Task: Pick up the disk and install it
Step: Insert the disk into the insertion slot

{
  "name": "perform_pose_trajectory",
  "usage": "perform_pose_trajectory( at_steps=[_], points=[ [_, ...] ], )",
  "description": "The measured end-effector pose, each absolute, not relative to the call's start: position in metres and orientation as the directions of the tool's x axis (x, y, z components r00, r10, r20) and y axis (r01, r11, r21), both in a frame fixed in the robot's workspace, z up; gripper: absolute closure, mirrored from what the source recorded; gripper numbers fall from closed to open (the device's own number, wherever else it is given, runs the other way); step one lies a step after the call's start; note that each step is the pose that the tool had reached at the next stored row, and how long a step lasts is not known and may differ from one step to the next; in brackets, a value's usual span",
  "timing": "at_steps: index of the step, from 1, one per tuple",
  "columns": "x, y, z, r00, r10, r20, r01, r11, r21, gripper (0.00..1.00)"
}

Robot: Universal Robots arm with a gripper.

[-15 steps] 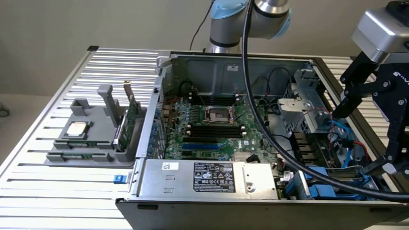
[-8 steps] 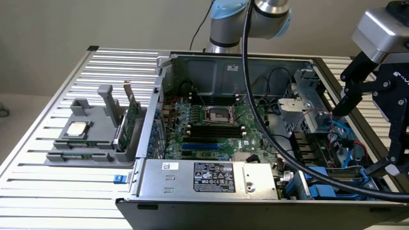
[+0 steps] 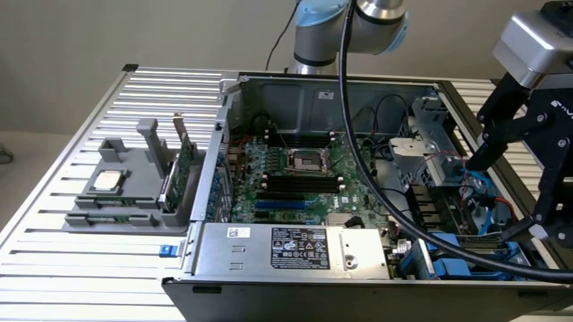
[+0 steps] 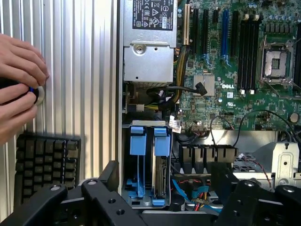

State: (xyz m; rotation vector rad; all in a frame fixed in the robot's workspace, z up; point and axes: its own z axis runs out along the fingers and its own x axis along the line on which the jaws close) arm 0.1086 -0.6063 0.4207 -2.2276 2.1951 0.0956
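Fingers (image 3: 490,142) spread wide, nothing btwn them; we see the gripper (image 3: 510,194) hanging over the case's (image 3: 268,298) drive-bay corner on the ext. view's right. In the wrist view we make out the disk (image 4: 161,178) standing on edge in the bay, blue carrier tab toward the PSU (image 4: 148,56), long axis running from that tab toward the gripper. It sits btwn the two finger linkages, ahead of them, not touching. A 2nd blue carrier (image 4: 137,160) is just beside it. Arm (image 3: 358,27) rises behind the case, wrist tilted down into it. A person's hands (image 4: 21,66) are over the table (image 4: 84,70) near a keyboard (image 4: 47,160)
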Motion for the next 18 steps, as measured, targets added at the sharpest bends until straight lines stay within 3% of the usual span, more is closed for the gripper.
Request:
perform_pose_trajectory(
  at_steps=[4,10,13,14,18],
  points=[
    [0.1086,-0.6063,0.4207,0.014,-0.999,-0.052,-0.999,-0.016,0.034,0.27],
    [0.1086,-0.6063,0.4207,0.014,-0.999,-0.052,-0.999,-0.016,0.034,0.57],
    [0.1086,-0.6063,0.4207,0.014,-0.999,-0.052,-0.999,-0.016,0.034,0.63],
    [0.1086,-0.6063,0.4207,0.014,-0.999,-0.052,-0.999,-0.016,0.034,0.75],
    [0.1086,-0.6063,0.4207,0.014,-0.999,-0.052,-0.999,-0.016,0.034,0.87]
  ],
)
